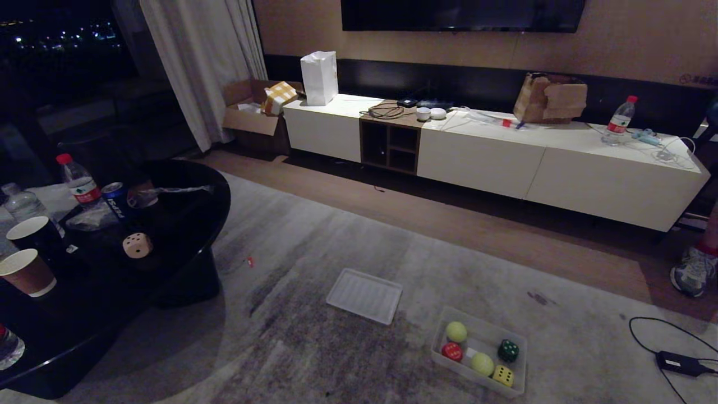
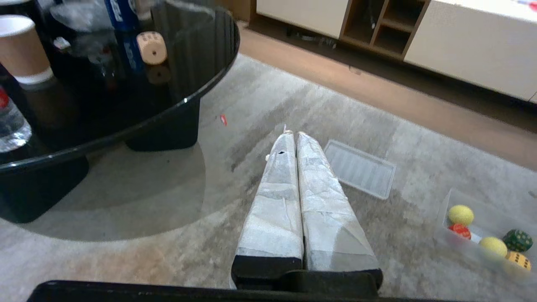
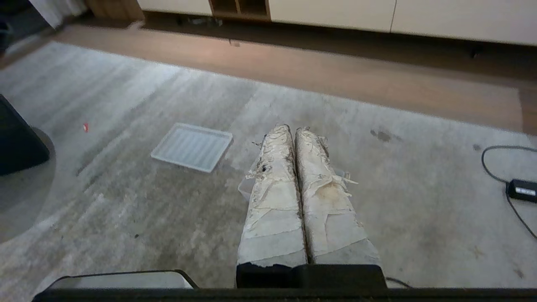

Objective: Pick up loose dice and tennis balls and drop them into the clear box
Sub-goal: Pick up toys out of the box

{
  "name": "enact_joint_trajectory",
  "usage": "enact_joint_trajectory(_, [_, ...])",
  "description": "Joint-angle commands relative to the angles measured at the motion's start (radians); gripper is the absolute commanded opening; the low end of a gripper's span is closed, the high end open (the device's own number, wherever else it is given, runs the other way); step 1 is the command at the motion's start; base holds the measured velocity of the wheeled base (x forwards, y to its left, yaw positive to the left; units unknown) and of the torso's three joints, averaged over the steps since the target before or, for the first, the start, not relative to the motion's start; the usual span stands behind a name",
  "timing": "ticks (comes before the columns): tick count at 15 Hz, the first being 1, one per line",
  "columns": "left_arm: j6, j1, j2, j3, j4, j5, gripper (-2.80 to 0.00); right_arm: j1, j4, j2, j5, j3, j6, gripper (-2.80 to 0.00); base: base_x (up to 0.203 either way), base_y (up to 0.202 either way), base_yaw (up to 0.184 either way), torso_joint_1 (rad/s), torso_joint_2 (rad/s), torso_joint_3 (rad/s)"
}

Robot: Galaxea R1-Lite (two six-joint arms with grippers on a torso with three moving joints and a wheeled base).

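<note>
Clear box [image 1: 519, 365] on the carpet holds balls and dice; tan die [image 1: 137, 245] on black surface [image 1: 190, 224]; both hands pressed together, empty.

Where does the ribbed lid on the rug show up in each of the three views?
Head view: lid on the rug, just up-left of the clear box.
Left wrist view: lid beside the shut left gripper.
Right wrist view: lid apart from the shut right gripper.
Shared landmark: the rug.

Ribbed lid [image 1: 364, 295] flat on rug; paper cups [image 1: 27, 271], bottles [image 1: 80, 183] on black table [image 1: 185, 224].
</note>
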State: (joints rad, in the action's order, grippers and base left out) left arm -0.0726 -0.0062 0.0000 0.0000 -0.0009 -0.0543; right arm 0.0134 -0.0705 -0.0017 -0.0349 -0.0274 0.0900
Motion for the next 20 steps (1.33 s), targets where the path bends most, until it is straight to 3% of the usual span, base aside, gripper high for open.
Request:
enact_joint_trajectory(1, [0.005,0.0,0.002,0.002,0.001,0.001,-2.8,0.0,0.0,0.002,0.0,0.0,0.002,-2.8,0.0,0.0,0.0,-0.001,0.0,0.153])
enact_joint_trajectory(10, [0.005,0.0,0.002,0.002,0.001,0.001,-2.8,0.0,0.0,0.002,-0.002,-0.002,0.004,-2.8,0.0,0.0,0.015,0.007,-0.04,-0.015])
enact_joint_trajectory(20, [0.002,0.0,0.002,0.002,0.001,0.001,-2.8,0.0,0.0,0.002,-0.001,-0.002,0.004,-2.8,0.001,-0.008,0.163,0.012,-0.02,-0.018])
